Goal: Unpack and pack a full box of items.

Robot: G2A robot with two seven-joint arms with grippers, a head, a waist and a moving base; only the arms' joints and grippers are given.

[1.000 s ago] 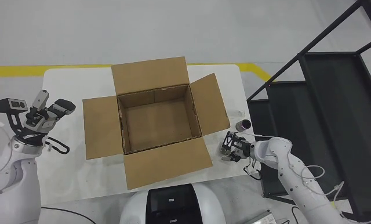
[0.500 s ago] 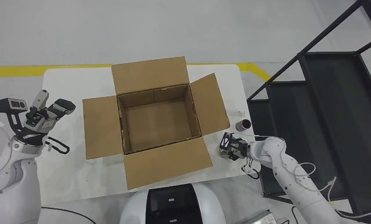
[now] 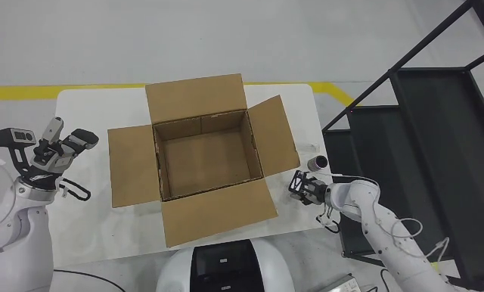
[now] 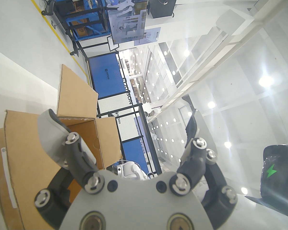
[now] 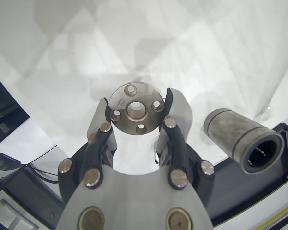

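Jaws of the left gripper (image 3: 70, 138) stand wide apart and empty at the table's (image 3: 91, 216) left edge, well apart from the open cardboard box (image 3: 195, 99) mid-table. Right of the box, the right gripper (image 3: 301, 189) clamps a metal flange (image 5: 136, 114) by its rim, flat face toward the wrist camera; just beside it a metal cylinder (image 5: 240, 137) stands on its end, bore facing up.

Open box (image 3: 208, 159); nearby, perhaps a cylinder (image 3: 319, 163)
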